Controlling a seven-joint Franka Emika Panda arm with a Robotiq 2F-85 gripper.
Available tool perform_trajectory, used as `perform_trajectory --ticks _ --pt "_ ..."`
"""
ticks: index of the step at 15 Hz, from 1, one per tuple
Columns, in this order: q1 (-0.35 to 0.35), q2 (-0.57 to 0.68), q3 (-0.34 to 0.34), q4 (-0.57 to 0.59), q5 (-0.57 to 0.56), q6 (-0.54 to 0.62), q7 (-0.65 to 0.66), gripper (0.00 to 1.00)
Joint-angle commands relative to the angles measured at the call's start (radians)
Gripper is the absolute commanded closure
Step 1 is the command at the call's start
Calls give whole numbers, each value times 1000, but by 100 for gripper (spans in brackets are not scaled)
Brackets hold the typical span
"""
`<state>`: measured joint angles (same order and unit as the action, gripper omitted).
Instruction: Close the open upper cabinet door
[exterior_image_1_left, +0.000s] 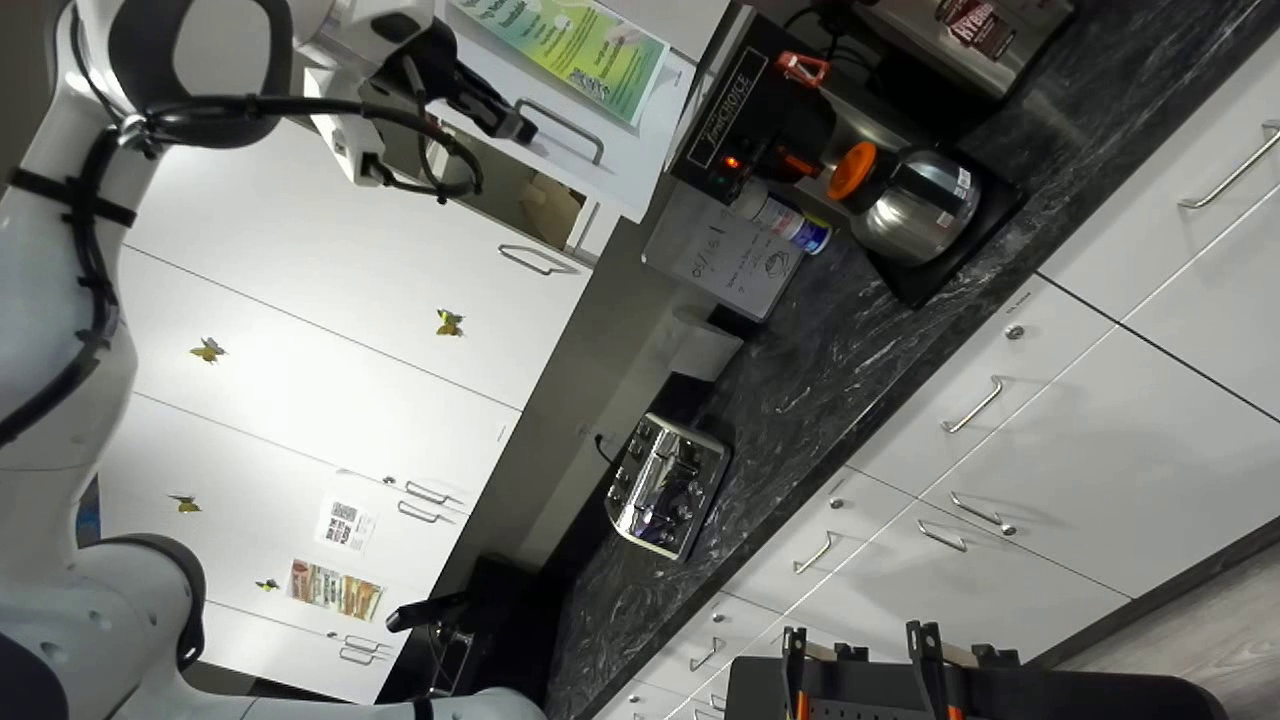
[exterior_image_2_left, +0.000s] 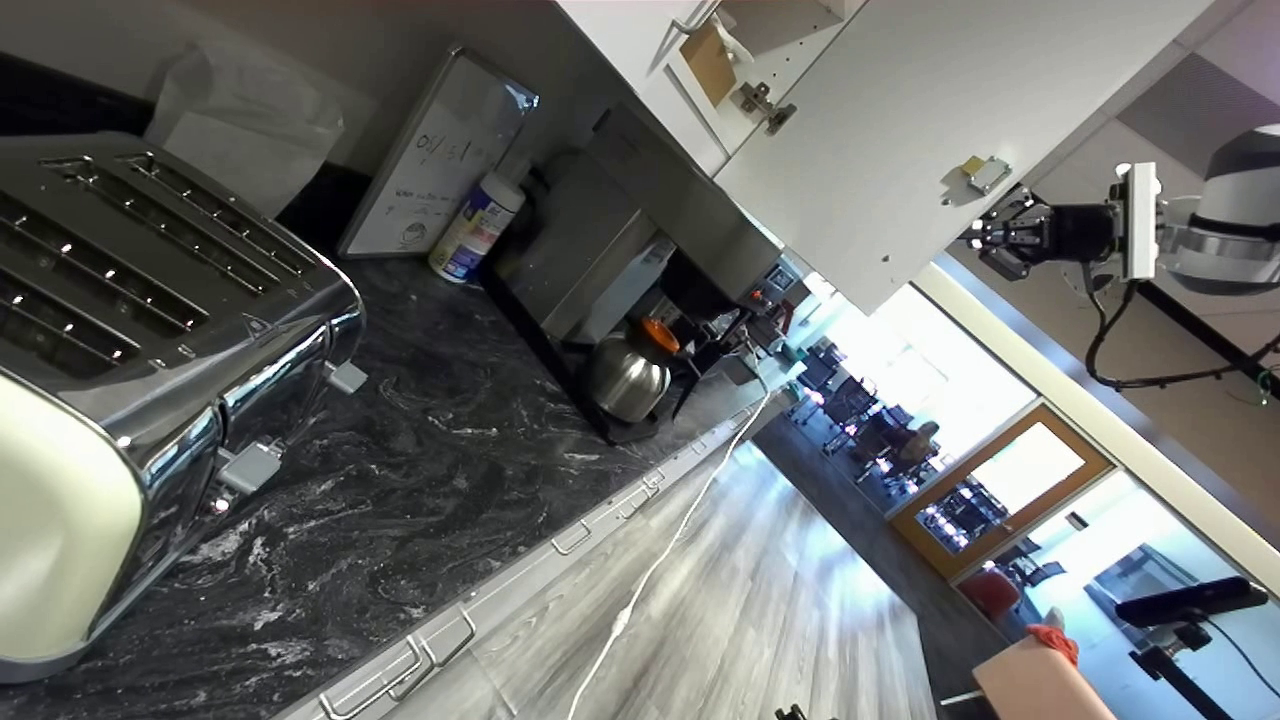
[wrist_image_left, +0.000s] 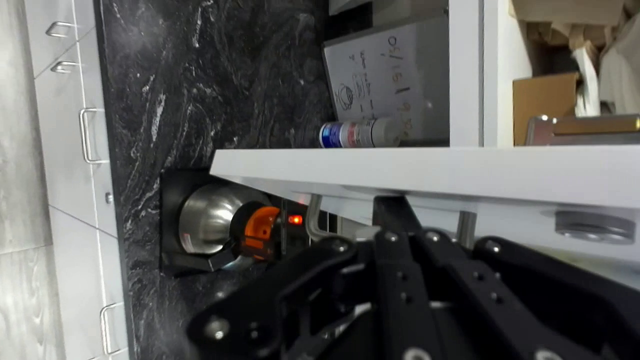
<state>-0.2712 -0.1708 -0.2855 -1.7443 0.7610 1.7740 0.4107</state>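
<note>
Two fingers of the gripper (wrist_image_left: 397, 215), apparently together, point toward the outer face of the upper cabinet door (exterior_image_2_left: 930, 130), near its handle (wrist_image_left: 314, 212). It stands open; best pushed in a smooth arc, without snagging the handle.

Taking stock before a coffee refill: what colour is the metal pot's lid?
Orange; the lid shows best in an exterior view.

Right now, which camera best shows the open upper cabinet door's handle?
An exterior view shows the handle best: its bar stands out against the white door. In the wrist view, the gripper hides part of it. An exterior view of the door's inner side doesn't show it.
</note>
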Motion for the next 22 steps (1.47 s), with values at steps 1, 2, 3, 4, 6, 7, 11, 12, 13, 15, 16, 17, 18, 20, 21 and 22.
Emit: perform_trajectory --ticks 1,2,3,4,6,7,11,12,13,15,16,17,18,20,21,22 --pt "35 -82 36 -92 1 4 -128 100" --pt "45 -98 48 -110 6 18 -171 100" --pt "57 -113 60 -128 16 32 -210 100" --pt "70 -128 74 -145 26 53 -245 100" --pt "94 -148 100 -168 49 89 -292 100" --pt "106 -157 111 -178 64 111 -311 100" --pt "162 -180 171 -204 142 259 -374 100" --pt "177 -181 187 -207 162 304 -385 100" --pt "191 -183 207 -214 186 367 -396 100" --pt "221 -184 245 -228 234 499 -417 100" --pt "236 -180 262 -235 247 554 -428 100" --pt "253 -169 283 -244 262 619 -433 100" --pt "270 -160 302 -249 274 676 -442 100" --pt "307 -136 336 -251 296 795 -458 100" --pt "325 -121 350 -245 305 846 -471 100" --pt "343 -112 361 -240 313 891 -478 100"
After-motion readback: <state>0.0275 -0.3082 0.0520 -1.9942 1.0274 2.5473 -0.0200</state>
